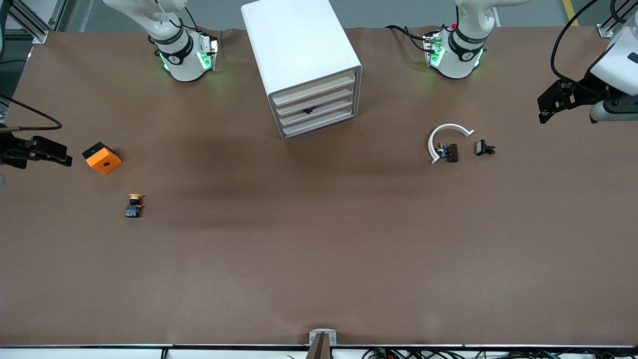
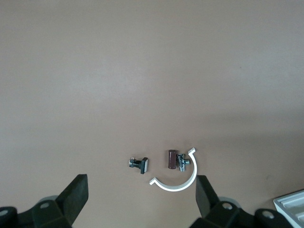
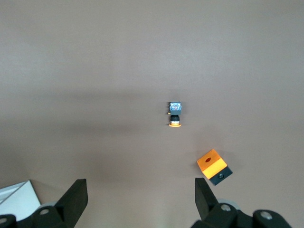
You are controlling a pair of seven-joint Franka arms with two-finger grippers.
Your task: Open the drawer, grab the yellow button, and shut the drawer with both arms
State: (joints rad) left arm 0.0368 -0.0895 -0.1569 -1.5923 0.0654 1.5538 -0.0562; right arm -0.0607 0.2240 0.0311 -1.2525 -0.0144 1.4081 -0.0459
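Left arm (image 1: 615,75) enters at the right edge of the front frame, upper right, held high with its left end effector (image 1: 543,112) over bare brown desk (image 1: 319,259) at the left arm's end. In the left wrist view the fingers (image 2: 76,194) are spread wide, nothing between them. Right end effector (image 1: 65,158) sits at the left edge of the front frame, mid-height, over the desk just beside the orange block (image 1: 102,157); right wrist view shows its fingers (image 3: 76,195) wide apart, empty.

Button (image 1: 133,204) lies on its side on the desk, left part of the front frame, nearer the camera than the orange block: yellow-orange cap, black body, blue bit. Also seen mid-frame in the right wrist view (image 3: 175,114).

White cabinet (image 1: 301,60) upper centre, four drawers (image 1: 316,107) all pushed in, small dark thing at one drawer front.

White curved clip (image 1: 445,137) with a brown part (image 1: 452,152) and small black part (image 1: 484,148) lie right of centre.
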